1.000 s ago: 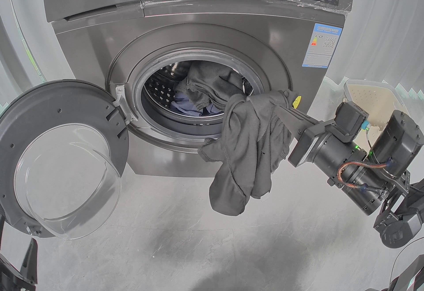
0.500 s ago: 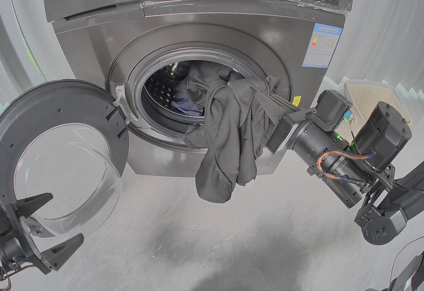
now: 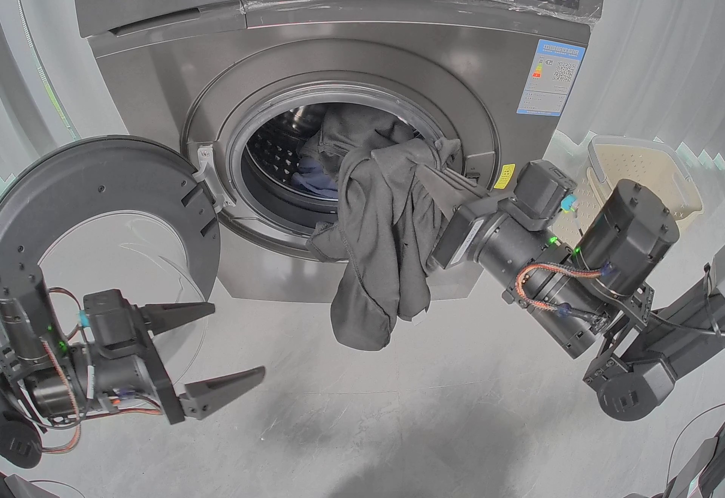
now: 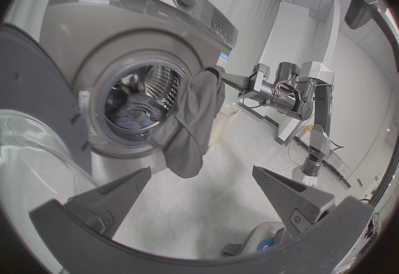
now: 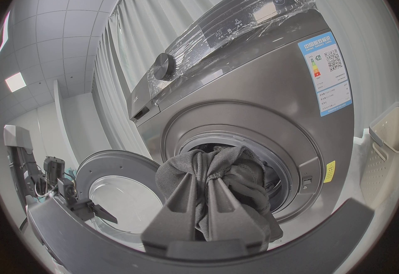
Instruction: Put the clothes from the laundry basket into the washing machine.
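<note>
Slippage was the risk: right gripper (image 5: 203, 187) fingers clamped the grey garment (image 3: 381, 235) at the opening of the washing machine (image 3: 166, 77), yet most hung outside past its five o'clock rim; release there could spill it onto the floor (image 3: 302, 401). Fingers of the left gripper (image 3: 239, 339) stood apart.

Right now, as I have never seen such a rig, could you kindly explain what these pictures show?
It is a two-armed robot loading a washing machine. One picture looks down from its head; the other two come from cameras on its wrists. The right gripper is shut on a dark grey garment, which hangs in front of the open drum. More clothes lie inside. The left gripper is open and empty, low beside the open door. The laundry basket stands on the robot's right.
</note>
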Robot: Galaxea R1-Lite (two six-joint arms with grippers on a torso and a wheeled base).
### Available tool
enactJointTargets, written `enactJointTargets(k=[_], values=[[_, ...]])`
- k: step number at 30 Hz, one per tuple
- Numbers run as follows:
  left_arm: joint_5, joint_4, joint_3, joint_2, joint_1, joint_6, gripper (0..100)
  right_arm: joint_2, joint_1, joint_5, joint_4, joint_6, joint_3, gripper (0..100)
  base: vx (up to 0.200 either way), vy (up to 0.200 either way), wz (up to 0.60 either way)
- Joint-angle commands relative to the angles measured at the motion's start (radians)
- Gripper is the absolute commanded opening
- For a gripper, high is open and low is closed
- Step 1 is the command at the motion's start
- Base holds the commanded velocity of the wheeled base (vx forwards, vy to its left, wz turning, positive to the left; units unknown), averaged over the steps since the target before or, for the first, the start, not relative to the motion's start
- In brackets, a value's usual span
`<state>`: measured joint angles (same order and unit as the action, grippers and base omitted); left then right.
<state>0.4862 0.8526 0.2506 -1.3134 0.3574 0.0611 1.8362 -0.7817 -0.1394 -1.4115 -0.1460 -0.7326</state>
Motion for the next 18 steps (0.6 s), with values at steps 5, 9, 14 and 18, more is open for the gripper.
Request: enactJointTargets(k=[5, 9, 14, 18], values=[[0.003, 0.056, 0.084, -0.276, 0.113, -0.032, 100, 0.015, -0.004, -0.002, -0.001, -0.001, -0.004, 0, 0.000, 0.000, 0.00], [0.005, 0.057, 0.122, -0.336, 0.120, -0.033, 100, 0.017, -0.004, -0.002, 0.000, -0.001, -0.004, 0, 0.000, 0.000, 0.00], [0.008, 0.059, 0.164, -0.389, 0.120, -0.061, 100, 0.020, -0.004, -0.002, -0.001, 0.000, -0.004, 0, 0.000, 0.000, 0.00], [0.008, 0.063, 0.211, -0.426, 0.121, -0.096, 100, 0.026, -0.005, -0.002, -0.003, -0.001, -0.002, 0, 0.000, 0.000, 0.00]])
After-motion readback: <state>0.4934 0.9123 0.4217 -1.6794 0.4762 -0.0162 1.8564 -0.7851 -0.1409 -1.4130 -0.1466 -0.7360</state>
